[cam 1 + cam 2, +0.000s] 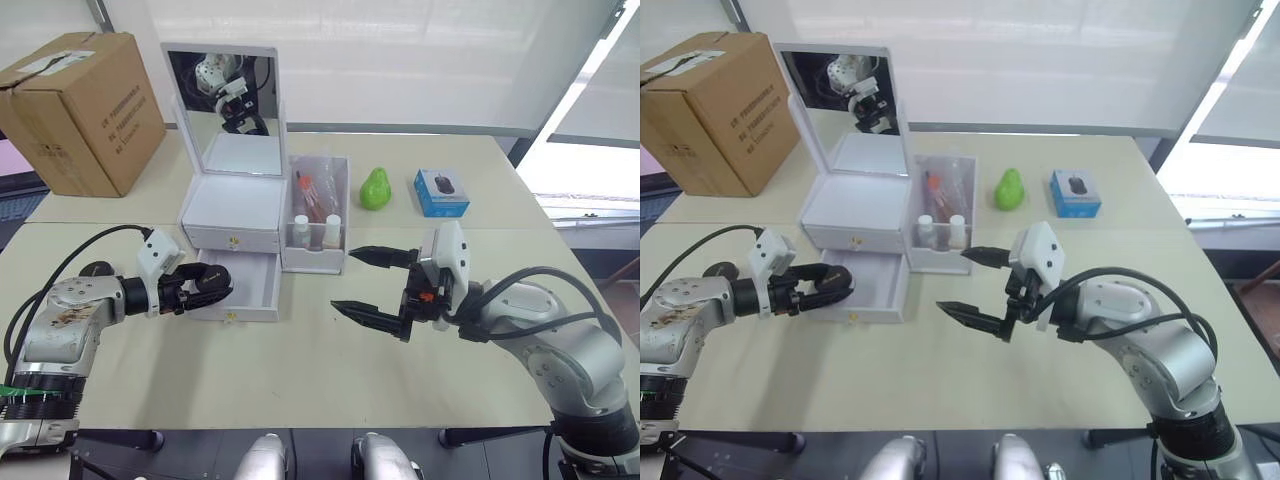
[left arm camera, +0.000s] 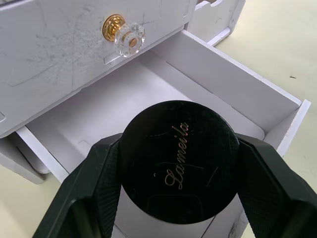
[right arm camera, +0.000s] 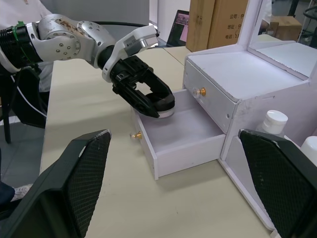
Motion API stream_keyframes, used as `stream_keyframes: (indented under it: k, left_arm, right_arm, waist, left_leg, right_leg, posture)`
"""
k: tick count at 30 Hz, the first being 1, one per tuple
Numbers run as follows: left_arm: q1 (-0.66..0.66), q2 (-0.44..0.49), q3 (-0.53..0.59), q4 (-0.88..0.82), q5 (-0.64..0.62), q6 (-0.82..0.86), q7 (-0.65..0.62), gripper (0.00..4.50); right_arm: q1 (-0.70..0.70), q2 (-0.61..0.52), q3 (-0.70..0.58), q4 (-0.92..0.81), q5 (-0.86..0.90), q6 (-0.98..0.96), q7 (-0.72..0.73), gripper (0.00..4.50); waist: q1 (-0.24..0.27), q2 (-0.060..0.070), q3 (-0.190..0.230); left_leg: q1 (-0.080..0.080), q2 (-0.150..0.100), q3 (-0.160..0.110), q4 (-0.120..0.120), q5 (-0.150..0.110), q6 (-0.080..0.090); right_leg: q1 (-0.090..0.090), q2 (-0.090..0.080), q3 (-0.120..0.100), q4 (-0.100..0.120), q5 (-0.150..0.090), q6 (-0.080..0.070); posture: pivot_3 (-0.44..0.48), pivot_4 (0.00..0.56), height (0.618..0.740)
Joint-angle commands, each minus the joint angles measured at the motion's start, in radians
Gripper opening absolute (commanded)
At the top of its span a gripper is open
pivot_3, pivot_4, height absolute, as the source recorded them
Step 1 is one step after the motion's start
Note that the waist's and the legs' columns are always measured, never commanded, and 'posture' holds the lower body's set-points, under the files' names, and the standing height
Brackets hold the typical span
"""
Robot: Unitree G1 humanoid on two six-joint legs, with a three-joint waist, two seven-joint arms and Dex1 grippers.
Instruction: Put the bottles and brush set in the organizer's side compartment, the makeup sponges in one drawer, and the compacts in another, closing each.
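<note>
Compact point(image 2: 179, 161): a round black disc with gilt script on its lid, clamped edge-on between the two fingers of the left end effector point(image 1: 205, 285) and poised above the open lower drawer point(image 1: 252, 285) of the white organizer point(image 1: 232, 205). The upper drawer point(image 1: 230, 238) is shut; the side compartment point(image 1: 318, 255) already carries bottles point(image 1: 301, 229) and what appears to be the brush set. The right end effector point(image 1: 372, 283) hangs over the bare tabletop point(image 1: 300, 370) in front of the side compartment, its fingers spread wide and gripping nothing.

Hazards, as judged from this pose. The compact sits near the drawer's left wall rather than over the middle of its floor; released here, it could strike the left rim and roll out onto the tabletop. The grip is on a smooth curved edge, so a slight tilt could let the disc slip early. A descent without clearance may press the fingers against the drawer walls and push the light organizer backward or skew the drawer on its runners, which would hinder closing. The crystal knob point(image 2: 124, 35) of the upper drawer lies just above the approach path and could be knocked. A pear point(image 1: 375, 189) and a boxed mouse point(image 1: 441, 192) stand well apart and pose no risk.
</note>
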Motion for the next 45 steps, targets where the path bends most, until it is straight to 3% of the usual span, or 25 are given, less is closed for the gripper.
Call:
stream_keyframes:
  k: [1,10,14,20,27,32,39,42,45]
  left_arm:
    - [-0.011,0.012,0.022,0.001,-0.003,-0.010,-0.001,4.47]
    - [-0.004,0.038,0.122,-0.020,-0.073,0.019,-0.014,4.47]
    - [0.055,0.085,0.330,-0.018,-0.175,0.092,-0.004,4.47]
    - [0.218,0.266,0.558,0.376,-0.050,-0.121,0.004,4.47]
    - [0.296,0.355,0.633,0.789,0.041,-0.438,0.099,4.47]
    - [0.336,0.362,0.657,0.917,0.037,-0.551,0.127,4.47]
    - [0.353,0.348,0.672,0.918,0.006,-0.577,0.110,4.47]
    - [0.357,0.306,0.669,0.824,-0.022,-0.549,0.088,4.47]
    - [0.383,0.231,0.658,0.625,-0.060,-0.477,0.094,4.47]
  right_arm:
    - [0.001,0.000,-0.023,-0.036,0.015,-0.005,-0.005,4.50]
    - [0.013,-0.009,-0.039,-0.035,0.012,-0.006,-0.009,4.50]
    - [0.086,-0.034,-0.148,-0.005,-0.012,-0.037,-0.029,4.50]
    - [0.349,-0.088,-0.424,0.119,-0.100,-0.196,0.046,4.50]
    - [0.550,-0.098,-0.593,0.398,-0.243,-0.441,0.144,4.50]
    - [0.565,-0.090,-0.636,0.510,-0.257,-0.511,0.151,4.50]
    - [0.538,-0.099,-0.636,0.564,-0.251,-0.517,0.143,4.50]
    - [0.486,-0.108,-0.586,0.531,-0.244,-0.454,0.123,4.50]
    - [0.414,-0.109,-0.525,0.458,-0.217,-0.376,0.105,4.50]
  waist:
    - [0.000,0.000,0.000]
    - [0.000,0.000,0.000]
    - [-0.001,-0.002,-0.001]
    - [-0.001,-0.002,-0.001]
    - [0.012,-0.004,-0.001]
    - [0.017,-0.004,-0.001]
    - [0.016,-0.005,-0.002]
    - [0.014,-0.005,-0.002]
    - [0.013,-0.005,-0.002]
  left_leg:
    - [0.000,0.001,0.001,0.000,0.000,0.000]
    - [0.001,0.003,0.004,0.000,0.000,0.000]
    - [0.001,0.004,0.006,0.000,0.000,0.000]
    - [0.003,0.005,0.012,-0.001,0.000,0.000]
    - [0.003,0.012,0.026,-0.002,-0.001,0.000]
    - [0.002,0.025,0.049,-0.003,-0.001,0.000]
    - [0.002,0.041,0.077,-0.003,-0.001,-0.001]
    - [0.002,0.042,0.078,-0.003,-0.001,0.000]
    - [0.002,0.042,0.079,-0.003,-0.001,0.000]
  right_leg:
    - [0.000,0.000,0.000,0.000,0.000,0.000]
    - [-0.001,0.002,0.003,0.000,0.001,-0.001]
    - [-0.001,0.002,0.004,0.000,0.001,-0.001]
    - [-0.001,0.002,0.006,-0.001,0.000,-0.002]
    - [-0.003,-0.004,0.006,-0.003,-0.003,-0.008]
    - [-0.003,-0.006,0.005,-0.002,-0.003,-0.008]
    - [-0.003,-0.005,0.003,-0.003,-0.003,-0.009]
    - [-0.003,-0.005,0.004,-0.003,-0.003,-0.009]
    - [-0.003,-0.005,0.004,-0.002,-0.003,-0.010]
  posture:
    - [0.000,0.150,0.733]
    - [0.000,0.150,0.733]
    - [0.000,0.150,0.733]
    - [0.000,0.150,0.733]
    - [0.000,0.150,0.733]
    - [0.000,0.150,0.733]
    - [0.000,0.150,0.733]
    - [0.000,0.150,0.733]
    - [0.000,0.150,0.733]
